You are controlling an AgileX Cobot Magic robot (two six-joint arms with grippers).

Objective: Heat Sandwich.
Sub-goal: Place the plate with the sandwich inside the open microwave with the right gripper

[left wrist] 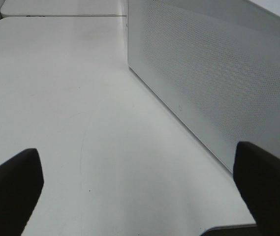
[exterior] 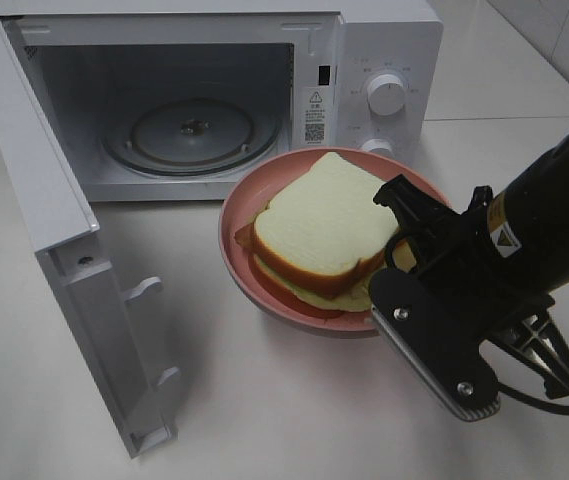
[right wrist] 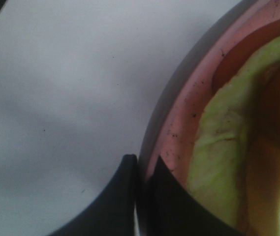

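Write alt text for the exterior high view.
Right hand pinches the rim of a pink plate carrying a sandwich, just in front of a white microwave whose door stands open.

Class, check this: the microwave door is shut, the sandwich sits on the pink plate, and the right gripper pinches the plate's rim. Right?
No: the microwave door stands open, as the exterior high view shows. The sandwich does sit on the pink plate, and the right gripper pinches its rim.

Right gripper (right wrist: 143, 166) clamped on the pink plate (right wrist: 176, 123) rim, its arm (exterior: 554, 200) angled down; left gripper (left wrist: 140, 196) spread wide, holding nothing.
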